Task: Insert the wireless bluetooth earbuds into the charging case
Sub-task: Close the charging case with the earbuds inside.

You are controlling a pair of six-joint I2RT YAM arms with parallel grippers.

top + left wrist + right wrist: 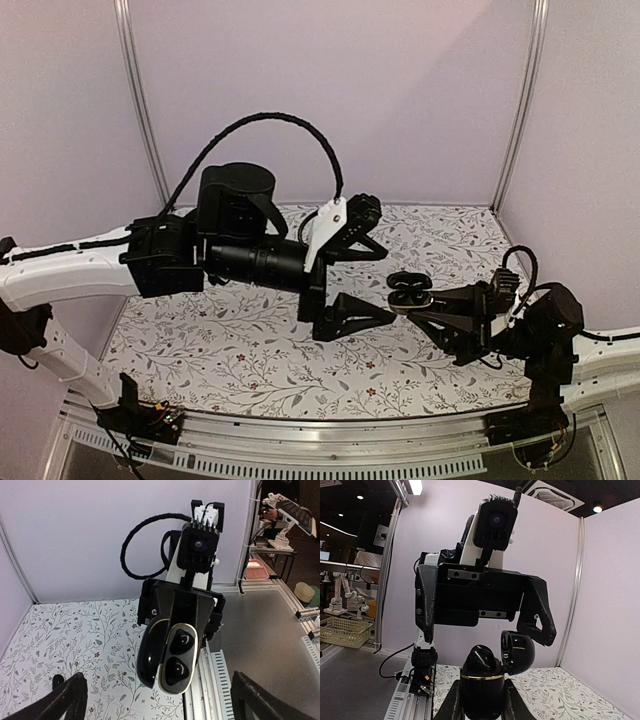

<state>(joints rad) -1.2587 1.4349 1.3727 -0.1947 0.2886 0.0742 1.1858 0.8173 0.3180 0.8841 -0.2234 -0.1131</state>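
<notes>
The black charging case (410,295) is held above the table in my right gripper (412,306), which is shut on its body. Its lid (517,652) stands open. In the left wrist view two black earbuds (183,640) (177,670) sit in the gold-rimmed case (150,655). In the right wrist view one earbud (482,660) rises above the case rim (482,676), between my right gripper's (482,702) fingers. My left gripper (389,285) is wide open and empty. It faces the case, one finger on either side of it. It also shows in the left wrist view (157,690) and the right wrist view (485,637).
The table is covered by a floral cloth (230,340). White walls close the back and sides. A metal rail (330,440) runs along the near edge. The left arm's black cable (270,125) loops above the table.
</notes>
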